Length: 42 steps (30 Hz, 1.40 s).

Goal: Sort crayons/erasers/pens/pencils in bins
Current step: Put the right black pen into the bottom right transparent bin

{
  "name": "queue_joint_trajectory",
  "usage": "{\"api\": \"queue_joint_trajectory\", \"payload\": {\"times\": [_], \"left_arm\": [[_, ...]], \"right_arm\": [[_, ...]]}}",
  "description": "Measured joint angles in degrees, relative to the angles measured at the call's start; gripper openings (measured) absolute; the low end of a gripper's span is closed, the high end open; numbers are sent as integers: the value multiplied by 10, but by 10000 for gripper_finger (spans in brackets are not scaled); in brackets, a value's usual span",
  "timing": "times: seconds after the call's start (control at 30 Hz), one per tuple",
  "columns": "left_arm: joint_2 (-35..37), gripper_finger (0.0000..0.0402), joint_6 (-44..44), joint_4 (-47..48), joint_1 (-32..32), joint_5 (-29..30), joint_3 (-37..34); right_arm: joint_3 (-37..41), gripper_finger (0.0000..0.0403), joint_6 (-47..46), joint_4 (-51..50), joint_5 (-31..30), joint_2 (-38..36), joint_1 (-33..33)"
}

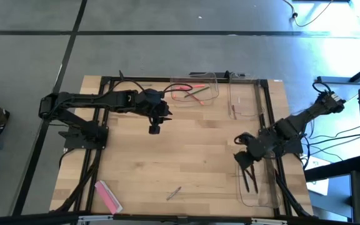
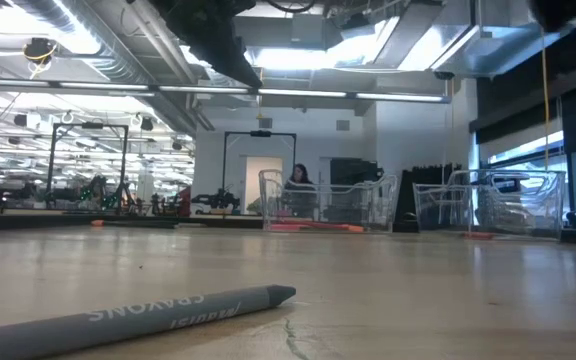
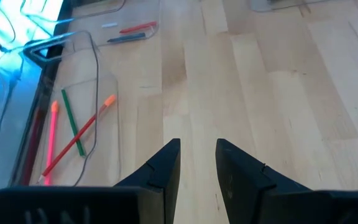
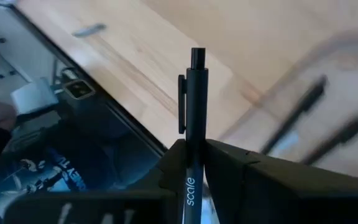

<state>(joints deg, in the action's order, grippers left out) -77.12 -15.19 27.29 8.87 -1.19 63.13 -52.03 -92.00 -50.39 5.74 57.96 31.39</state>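
Note:
My right gripper (image 1: 246,164) is at the table's right side, over the far end of a clear bin (image 1: 259,199), and is shut on a black pen (image 4: 193,106). Dark pens (image 4: 303,106) lie in that bin. My left gripper (image 1: 155,127) hangs open and empty over bare wood beside the far bin (image 1: 195,91), which holds pink, green and red pencils (image 3: 73,127). A third clear bin (image 1: 245,100) stands at the far right. A pink eraser (image 1: 108,195) lies flat near the table's near left corner. A grey crayon (image 2: 138,315) lies on the wood near the front edge. My right gripper pinches the black pen's barrel (image 4: 191,163) between its two fingers. The pen runs along the fingers, and its clip end with the push button (image 4: 197,57) sticks out past the fingertips. The pen is lifted clear of the table and the bin.
Black metal frame bars (image 1: 167,80) run around the table's edges. Cables and equipment (image 1: 330,162) lie beyond the right edge. The middle of the wooden table (image 1: 192,150) is bare wood. A person (image 2: 298,185) shows far off in the room behind.

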Motion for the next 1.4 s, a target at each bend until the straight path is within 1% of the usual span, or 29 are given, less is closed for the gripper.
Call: {"api": "queue_joint_trajectory", "payload": {"times": [0.27, 0.47, 0.53, 0.67, 0.77, 1.13, 1.4], "left_arm": [[0, 94, -55, 1, -26, 0, 0], [0, 94, -105, 1, -55, 0, 0], [0, 94, -118, 1, -64, -4, 0], [0, 94, -135, 1, -78, -45, 0], [0, 94, -138, 1, -85, -58, 0], [0, 94, -137, 1, -89, -58, 0], [0, 94, -138, 1, -89, -57, 0]], "right_arm": [[0, 55, -218, -103, 0, 42, 83], [0, 55, -304, -114, 0, 92, 108], [0, 55, -317, -110, 0, 110, 114], [0, 55, -331, -105, 0, 148, 122], [0, 55, -339, -101, 0, 174, 123], [0, 55, -340, -74, -1, 264, 123], [1, 55, -339, -55, -1, 313, 123]]}}
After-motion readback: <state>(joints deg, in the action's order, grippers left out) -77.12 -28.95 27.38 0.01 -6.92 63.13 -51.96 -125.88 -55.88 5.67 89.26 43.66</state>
